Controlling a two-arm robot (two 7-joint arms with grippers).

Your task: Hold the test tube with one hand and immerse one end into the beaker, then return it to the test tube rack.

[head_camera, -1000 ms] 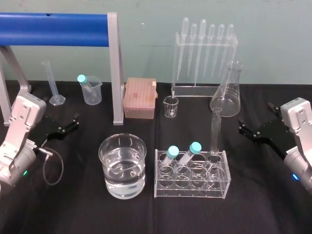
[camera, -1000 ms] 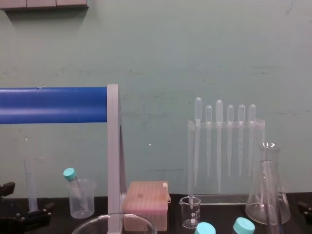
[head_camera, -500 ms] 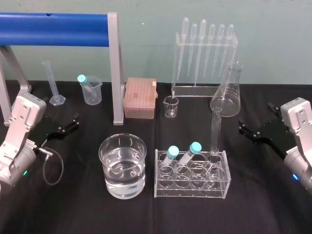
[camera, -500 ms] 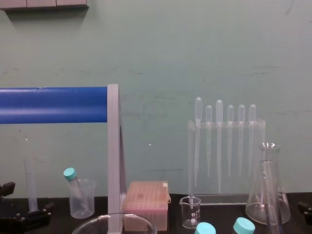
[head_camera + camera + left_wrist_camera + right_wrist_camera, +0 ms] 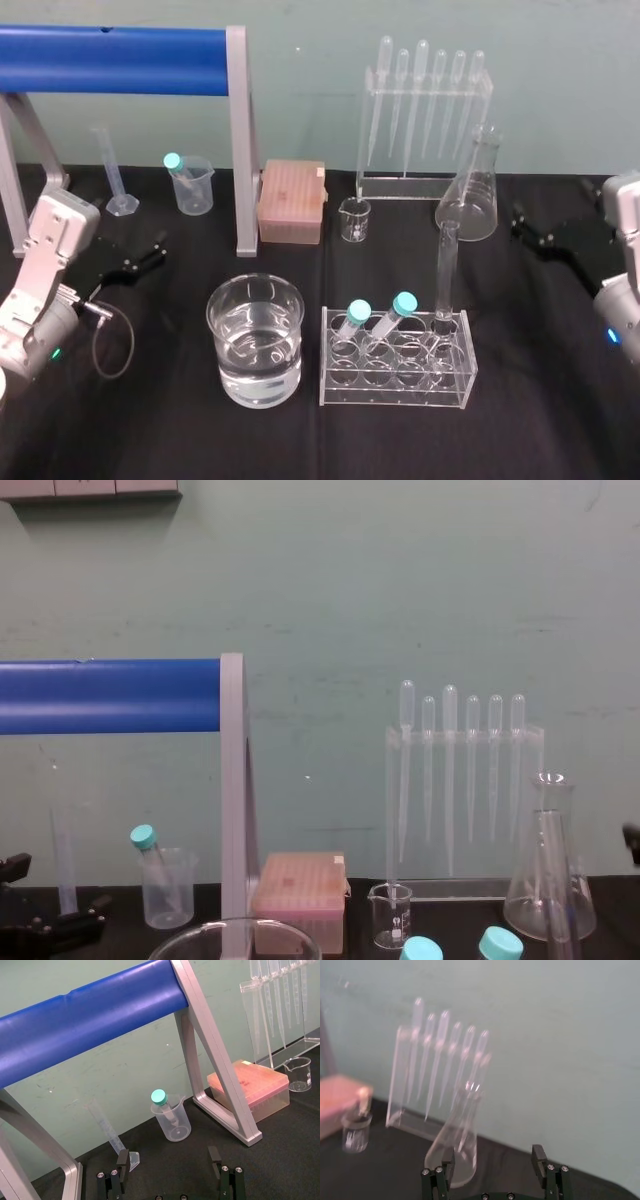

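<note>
The tube point(image 5: 445, 270) stands straight up, open end on top, in the back right hole of the rack point(image 5: 398, 386). The right claw point(image 5: 535, 232) hangs off to its right and a bit farther back, well apart from it, with its fingers spread wide and nothing in them. The left claw point(image 5: 140, 258) sits far off on the other side, spread wide too. The beaker point(image 5: 252, 372) of water stands just left of the rack, two blue-capped tubes point(image 5: 358, 312) lean in the rack, and a flask point(image 5: 470, 200) stands behind the tube, near the right claw.
</note>
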